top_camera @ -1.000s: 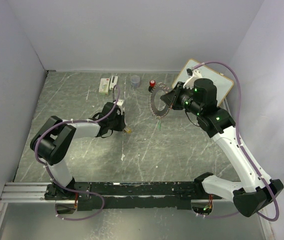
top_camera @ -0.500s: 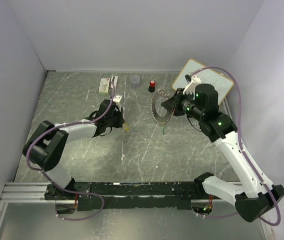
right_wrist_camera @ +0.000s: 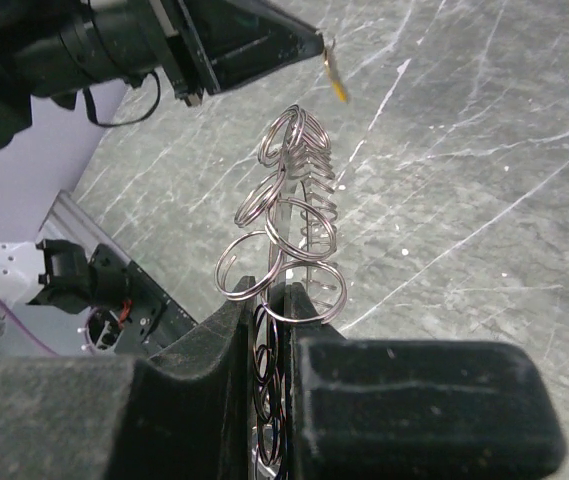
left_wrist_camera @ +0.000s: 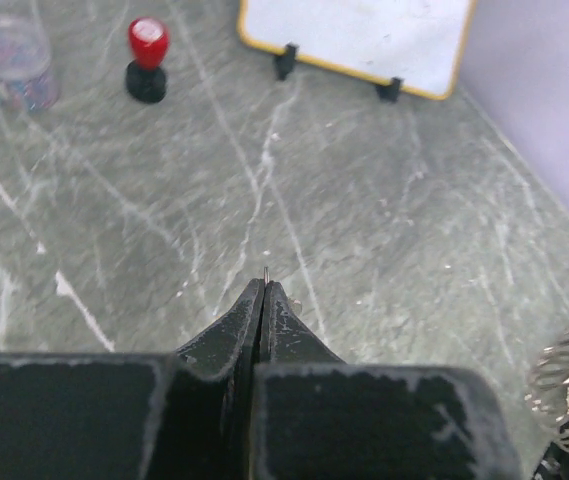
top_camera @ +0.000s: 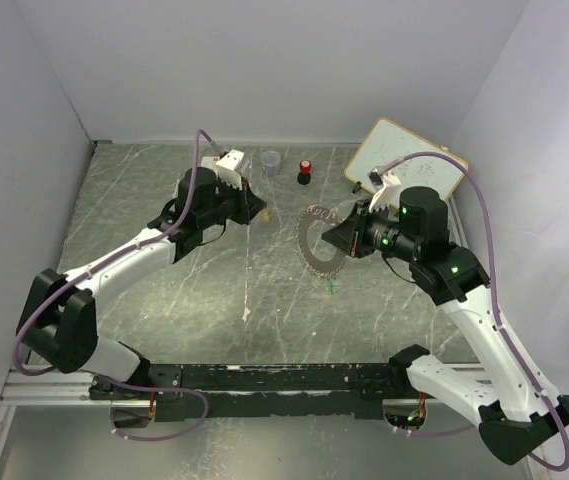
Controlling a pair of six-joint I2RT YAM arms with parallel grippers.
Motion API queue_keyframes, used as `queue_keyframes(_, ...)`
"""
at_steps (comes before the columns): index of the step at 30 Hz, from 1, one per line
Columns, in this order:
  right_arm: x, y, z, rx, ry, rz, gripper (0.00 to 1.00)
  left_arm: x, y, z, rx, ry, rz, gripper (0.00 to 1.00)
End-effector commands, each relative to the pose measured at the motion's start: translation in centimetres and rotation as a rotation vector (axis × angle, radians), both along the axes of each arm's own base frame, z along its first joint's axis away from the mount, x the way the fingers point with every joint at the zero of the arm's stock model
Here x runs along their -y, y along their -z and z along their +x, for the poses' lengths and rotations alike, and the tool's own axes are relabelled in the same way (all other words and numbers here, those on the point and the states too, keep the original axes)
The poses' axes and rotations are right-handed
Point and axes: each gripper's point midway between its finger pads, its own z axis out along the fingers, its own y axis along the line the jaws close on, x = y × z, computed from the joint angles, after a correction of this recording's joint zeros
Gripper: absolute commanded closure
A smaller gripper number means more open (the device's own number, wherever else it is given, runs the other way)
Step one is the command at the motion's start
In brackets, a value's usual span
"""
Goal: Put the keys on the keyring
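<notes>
My left gripper (top_camera: pixel 260 212) is raised over the table's back middle, its jaws shut (left_wrist_camera: pixel 264 286) on the yellow-orange key (right_wrist_camera: pixel 336 85). The key hangs below the fingertips in the right wrist view, and only a thin metal tip (left_wrist_camera: pixel 266 271) shows in the left wrist view. My right gripper (top_camera: pixel 332 232) is shut (right_wrist_camera: pixel 284 295) on the keyring (top_camera: pixel 314 245), a silvery ring fringed with small split rings (right_wrist_camera: pixel 294 200), held on edge above the table. The yellow key hangs just beyond the ring's far end. The green key (top_camera: pixel 331 288) hangs from the ring.
A whiteboard (top_camera: pixel 406 165) leans at the back right. A red-capped black knob (top_camera: pixel 305 171) and a grey cup (top_camera: pixel 271 161) stand near the back wall, ahead of my left gripper. The side walls close in left and right.
My left gripper has lifted off the table with the yellow key and swung back and right, towards the ring. My right gripper has moved the keyring nearer.
</notes>
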Motion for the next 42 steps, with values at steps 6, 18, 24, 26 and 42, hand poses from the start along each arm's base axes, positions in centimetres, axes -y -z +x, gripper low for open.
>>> queue_keyframes(6,-0.7,0.8,-2.0,-0.018,-0.057,0.041,1.00,0.8,-8.0,-2.4,0.128,0.149,-0.054,0.93)
queue_keyframes(18,-1.0,2.0,-1.3,-0.014,-0.050,0.046,1.00,0.2,-12.6,-4.9,0.178,0.210,-0.072,0.93)
queue_keyframes(24,-0.9,2.0,-1.0,-0.011,-0.040,0.038,1.00,0.7,-13.9,-6.5,0.189,0.295,-0.087,0.93)
queue_keyframes(26,-0.9,2.0,-0.8,-0.012,-0.033,0.037,1.00,1.0,-14.0,-7.1,0.183,0.333,-0.090,0.93)
queue_keyframes(42,-1.1,2.2,-0.5,0.004,-0.015,0.022,1.00,3.3,-14.3,-11.3,0.001,0.601,-0.170,0.93)
